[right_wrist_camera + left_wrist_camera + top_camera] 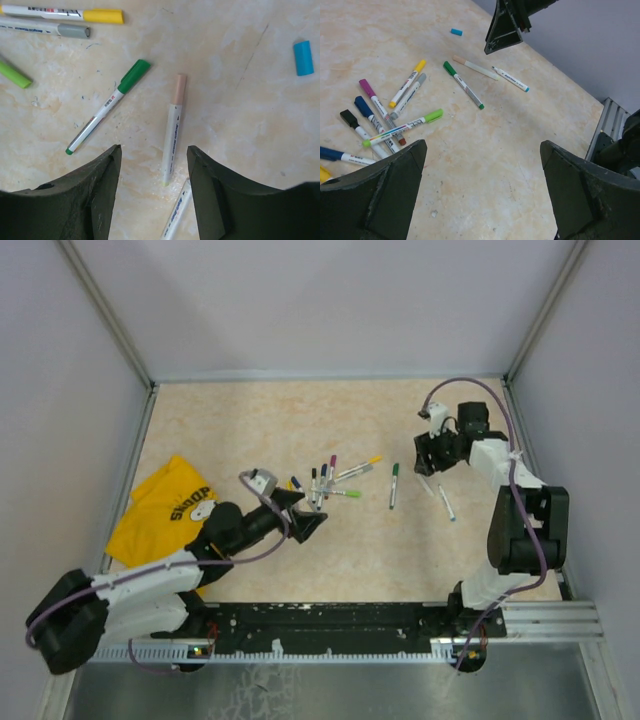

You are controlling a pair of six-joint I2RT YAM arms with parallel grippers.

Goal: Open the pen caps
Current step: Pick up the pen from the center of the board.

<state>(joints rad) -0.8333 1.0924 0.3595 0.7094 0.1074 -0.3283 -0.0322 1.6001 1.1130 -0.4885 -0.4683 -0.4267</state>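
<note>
**Desk:** Where are the pens on your feed?

**Me:** I've got the slim white-barrelled marker pens (325, 480) fanned in a loose heap on the mottled beige tabletop (260, 420), just ahead of my left gripper (300, 512). Their smooth plastic caps (434, 115) are short cylinders in lime, yellow, grey, magenta, blue and black, each seated on a barrel.

**Desk:** And that gripper's state?

**Me:** Spread wide, with nothing between its matte black, wedge-shaped fingers (385, 200).

**Desk:** The right side?

**Me:** My right gripper (154, 195) hangs over a pale peach-capped pen (172, 130). Its dark fingers (85, 195) are parted and grasp nothing. A green-capped pen (107, 105) lies slanted beside it. A white pen with a teal end (510, 79) lies near them, its fine tip bare. One loose sky-blue cap (303, 58), a stubby tube, rests alone on the table, well apart.

**Desk:** Anything else?

**Me:** A crumpled yellow cloth with printed lettering (165, 505) lies by my left arm.
</note>
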